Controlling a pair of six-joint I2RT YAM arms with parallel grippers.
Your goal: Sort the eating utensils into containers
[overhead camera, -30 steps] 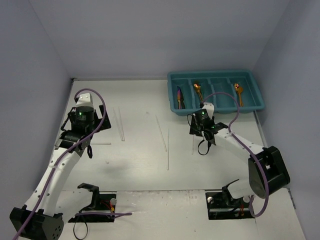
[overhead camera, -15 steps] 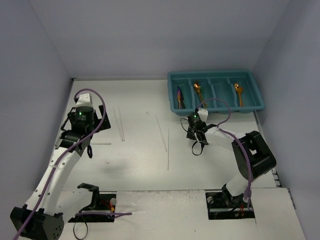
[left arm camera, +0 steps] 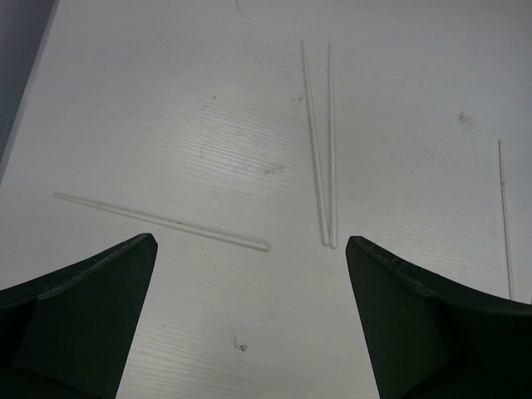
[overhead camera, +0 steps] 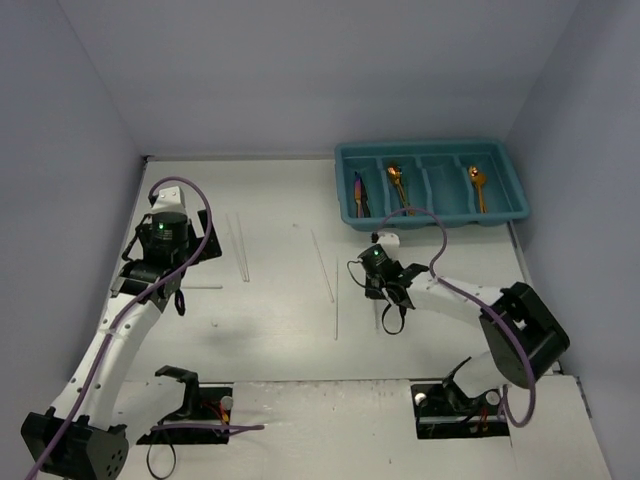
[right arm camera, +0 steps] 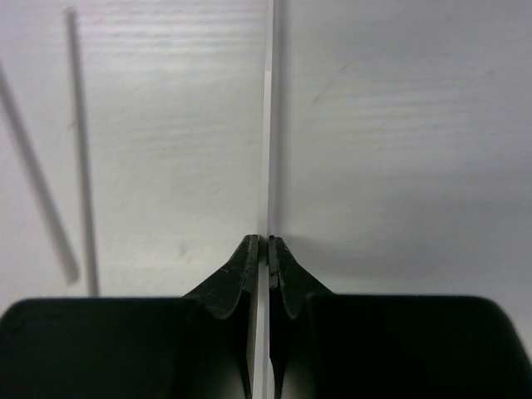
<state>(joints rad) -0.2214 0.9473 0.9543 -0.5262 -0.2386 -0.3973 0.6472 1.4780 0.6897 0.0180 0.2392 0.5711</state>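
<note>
My right gripper is low over the table, below the teal tray's left end, shut on a thin white chopstick that runs straight ahead from between its jaws. Two more white chopsticks lie to its left. The tray holds a purple utensil and two gold ones in separate compartments. My left gripper hangs open above the table with nothing between its fingers. Ahead of it lie a chopstick pair and a single chopstick.
Another thin chopstick lies at the right edge of the left wrist view. Grey walls close the table at the back and both sides. The arm bases and cables sit along the near edge.
My right arm has moved left and toward the near side, away from the tray, and its jaws have shut on the chopstick. The left arm has not moved.
</note>
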